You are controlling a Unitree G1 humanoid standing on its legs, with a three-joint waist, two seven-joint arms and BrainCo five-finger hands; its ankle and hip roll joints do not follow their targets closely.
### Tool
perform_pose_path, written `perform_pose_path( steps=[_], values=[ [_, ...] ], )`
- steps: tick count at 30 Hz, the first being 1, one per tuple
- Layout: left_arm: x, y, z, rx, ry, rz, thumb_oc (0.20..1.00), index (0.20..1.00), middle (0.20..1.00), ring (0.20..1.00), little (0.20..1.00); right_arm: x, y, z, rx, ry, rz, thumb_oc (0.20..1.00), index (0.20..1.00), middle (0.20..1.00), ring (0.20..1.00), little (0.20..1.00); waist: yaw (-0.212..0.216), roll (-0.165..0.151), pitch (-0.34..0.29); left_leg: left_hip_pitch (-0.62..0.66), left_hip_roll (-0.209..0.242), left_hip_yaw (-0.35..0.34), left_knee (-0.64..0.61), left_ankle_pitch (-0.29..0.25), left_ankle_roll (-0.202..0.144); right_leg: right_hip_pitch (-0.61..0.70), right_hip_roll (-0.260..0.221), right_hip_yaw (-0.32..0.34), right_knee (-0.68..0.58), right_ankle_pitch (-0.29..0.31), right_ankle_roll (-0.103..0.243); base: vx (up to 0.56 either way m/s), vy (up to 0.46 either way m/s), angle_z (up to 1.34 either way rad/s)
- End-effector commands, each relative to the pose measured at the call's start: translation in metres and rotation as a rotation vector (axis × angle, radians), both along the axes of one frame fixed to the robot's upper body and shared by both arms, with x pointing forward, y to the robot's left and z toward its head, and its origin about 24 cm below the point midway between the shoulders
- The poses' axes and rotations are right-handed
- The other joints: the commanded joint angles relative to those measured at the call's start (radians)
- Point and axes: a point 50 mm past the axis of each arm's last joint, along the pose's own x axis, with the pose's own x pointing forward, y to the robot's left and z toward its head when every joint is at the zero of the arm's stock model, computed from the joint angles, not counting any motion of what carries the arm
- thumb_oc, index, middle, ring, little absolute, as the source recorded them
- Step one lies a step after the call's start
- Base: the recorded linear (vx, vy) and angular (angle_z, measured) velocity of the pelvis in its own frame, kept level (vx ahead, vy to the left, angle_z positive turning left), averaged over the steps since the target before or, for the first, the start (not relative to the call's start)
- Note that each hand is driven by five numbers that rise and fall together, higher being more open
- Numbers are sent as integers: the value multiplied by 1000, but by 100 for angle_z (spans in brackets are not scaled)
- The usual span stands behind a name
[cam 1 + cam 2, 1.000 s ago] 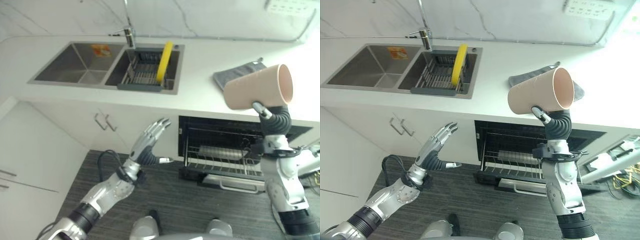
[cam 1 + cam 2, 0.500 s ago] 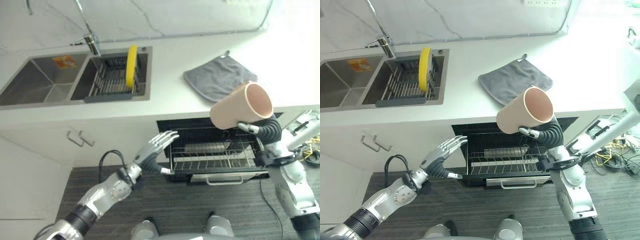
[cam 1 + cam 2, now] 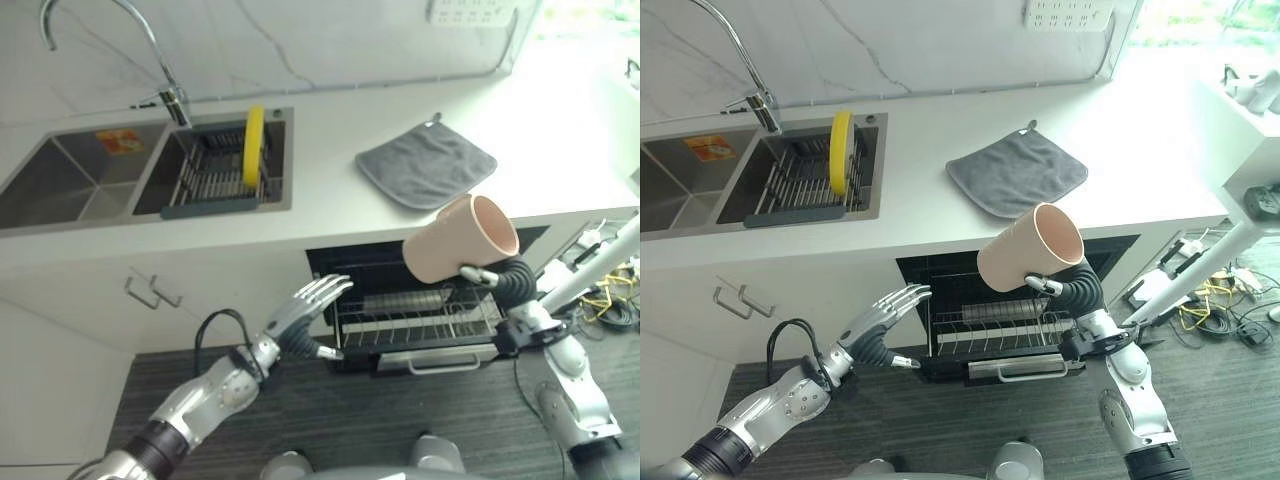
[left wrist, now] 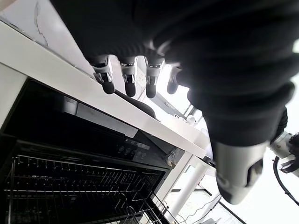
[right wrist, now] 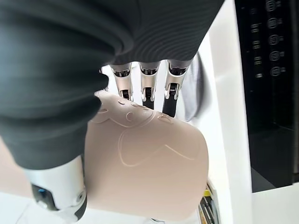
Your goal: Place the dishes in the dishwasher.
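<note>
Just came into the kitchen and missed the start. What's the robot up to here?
It is loading the dishwasher. Its right hand holds a beige cup tilted on its side, above the pulled-out rack. The left hand is open, fingers straight, beside the rack's left end. A yellow plate stands upright in the sink rack, not yet loaded. A grey cloth lies on the counter.

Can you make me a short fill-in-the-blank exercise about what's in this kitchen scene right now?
1. The robot's right hand holds a beige plastic ____ above the pulled-out dishwasher wire rack.
2. The yellow round plate stands on edge in the dark drying rack inside the steel ____.
3. The folded grey cloth lies on the white ____.
4. The left hand hangs empty with its fingers ____.

Missing words: cup; sink; countertop; open
</note>
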Motion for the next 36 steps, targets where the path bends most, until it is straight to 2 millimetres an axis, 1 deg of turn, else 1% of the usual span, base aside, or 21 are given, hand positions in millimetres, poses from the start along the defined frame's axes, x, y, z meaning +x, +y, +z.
perform_pose_path(
  steps=[1,7,15,16,18,19,20,22,24,26,27,28,31,36],
  values=[
    [2,0,20,-39,-80,-23,1000,1000,1000,1000,1000,-2,1,26,96,-130,-13,200,200,200,200,200,2,-13,1,6,43,-43,102,-103,34,4,-81,-83,-72,93,63,0,0,0],
    [2,2,19,-31,-90,-7,1000,1000,1000,1000,1000,-3,6,24,153,-115,19,200,200,200,200,200,2,-12,-6,9,42,-44,102,-106,33,6,-83,-82,-71,91,65,0,0,0],
    [4,5,21,-29,-91,11,1000,1000,1000,1000,1000,-4,8,23,122,-112,-23,200,200,200,200,200,0,-11,-11,13,42,-41,102,-109,35,1,-87,-85,-64,90,68,0,0,0],
    [32,27,23,-6,-64,191,1000,1000,1000,1000,1000,22,49,23,243,15,149,200,200,200,200,200,101,13,69,-39,27,-195,52,-85,48,-147,-145,-177,253,18,37,-14,33,-2],
    [33,27,22,-8,-61,190,1000,1000,1000,1000,1000,23,48,21,249,24,159,200,200,200,200,200,100,15,64,-28,27,-191,29,-75,51,-140,-144,-179,243,21,38,-14,26,-30],
    [33,23,21,-10,-56,181,1000,1000,1000,1000,1000,26,48,20,248,36,160,200,200,200,200,200,103,12,55,-18,25,-194,16,-72,44,-127,-143,-185,214,18,36,-9,-9,-38],
    [33,19,19,-33,-46,178,1000,1000,1000,1000,1000,28,49,18,236,37,156,200,200,200,200,200,107,11,46,-4,30,-179,-2,-62,40,-113,-151,-202,187,23,39,-23,-29,-12],
    [30,9,17,-43,-36,156,1000,1000,1000,1000,1000,32,50,19,219,27,146,200,200,200,200,200,110,12,36,15,41,-173,-39,-41,27,-81,-134,-213,113,21,41,-25,-49,16],
    [28,6,15,-36,-29,144,1000,1000,1000,1000,1000,33,51,20,221,26,147,200,200,200,200,200,114,15,32,23,49,-176,-61,-29,19,-69,-130,-219,81,27,42,-16,-39,9],
    [25,4,9,-21,-26,138,1000,1000,1000,1000,1000,37,55,21,210,37,160,200,200,200,200,200,113,16,23,39,59,-174,-104,-1,3,-50,-121,-219,21,55,47,-9,-30,21],
    [25,4,9,-21,-26,141,1000,1000,1000,1000,1000,37,55,21,206,40,161,200,200,200,200,200,112,16,22,41,60,-174,-110,2,1,-47,-119,-218,13,59,48,0,-19,7],
    [25,5,7,-26,-25,158,1000,1000,1000,1000,1000,38,55,17,181,72,143,200,200,200,200,200,105,19,16,50,64,-167,-135,18,-8,-37,-112,-214,-16,74,53,1,-17,-6],
    [25,6,6,-22,-18,165,1000,1000,1000,1000,1000,38,51,13,149,96,124,200,200,200,200,200,98,22,10,53,66,-161,-144,24,-13,-33,-110,-208,-28,79,57,10,-22,-13],
    [21,6,2,-5,5,143,1000,1000,1000,1000,1000,34,49,14,156,93,105,200,200,200,200,200,90,23,5,51,65,-157,-138,24,-7,-32,-115,-205,-12,67,58,48,-11,-4]
  ],
)
